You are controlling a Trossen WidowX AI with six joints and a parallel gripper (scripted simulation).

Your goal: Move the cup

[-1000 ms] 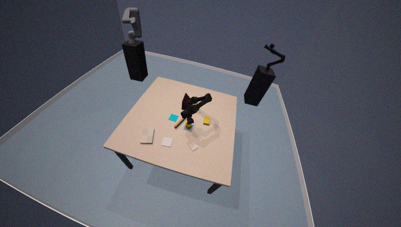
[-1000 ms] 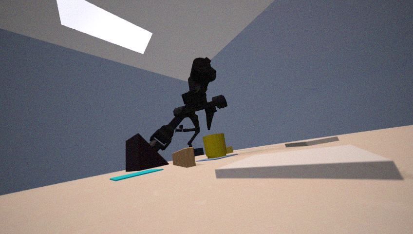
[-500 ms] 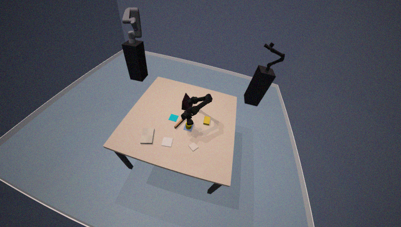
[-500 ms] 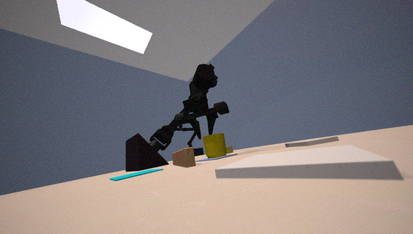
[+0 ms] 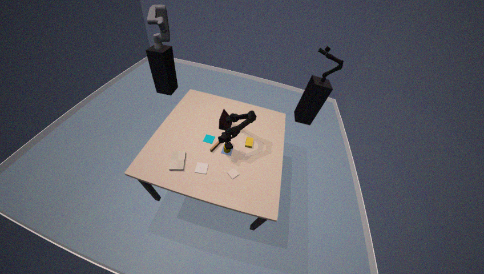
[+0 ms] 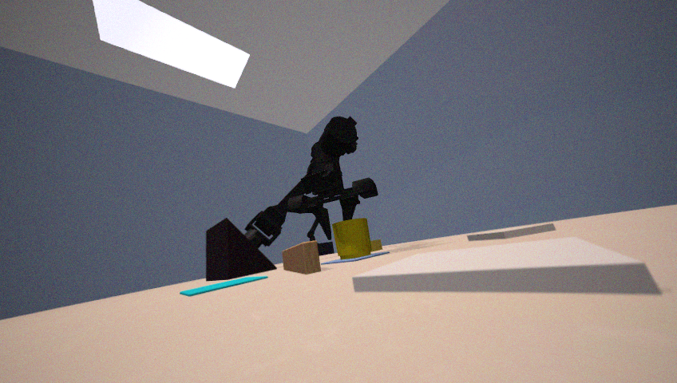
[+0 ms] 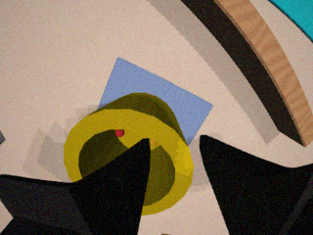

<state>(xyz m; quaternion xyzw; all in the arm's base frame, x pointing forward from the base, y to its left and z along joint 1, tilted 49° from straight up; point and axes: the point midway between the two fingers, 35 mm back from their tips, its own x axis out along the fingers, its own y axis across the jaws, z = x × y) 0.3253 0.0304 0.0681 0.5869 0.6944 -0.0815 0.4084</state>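
The yellow cup [image 5: 227, 149] [image 6: 351, 241] [image 7: 73, 147] stands upright on the blue pad [image 6: 376, 255] [image 7: 156, 88]. In the wrist view a red marble [image 7: 119, 132] and an orange marble [image 7: 153, 142] show inside it; a finger hides part of the inside. The other pad, teal [image 5: 209, 138] [image 6: 223, 286] [image 7: 299, 15], lies flat with nothing on it. My gripper [image 6: 338, 228] [image 7: 174, 143] is partly open and points down at the cup's rim. In the wrist view its left finger overlaps the cup's mouth and its right finger is outside the wall. Neither finger visibly grips the wall.
A long wooden block [image 5: 214, 145] [image 6: 301, 257] [image 7: 259, 39] lies between the pads. A dark wedge [image 5: 223, 121] [image 6: 227, 251] stands behind the teal pad. A yellow block [image 5: 249, 141] [image 6: 376, 245] lies beyond the cup. A pale slab [image 5: 177, 160] and two pale squares [image 5: 201, 168] [image 5: 233, 173] lie nearer the table's front.
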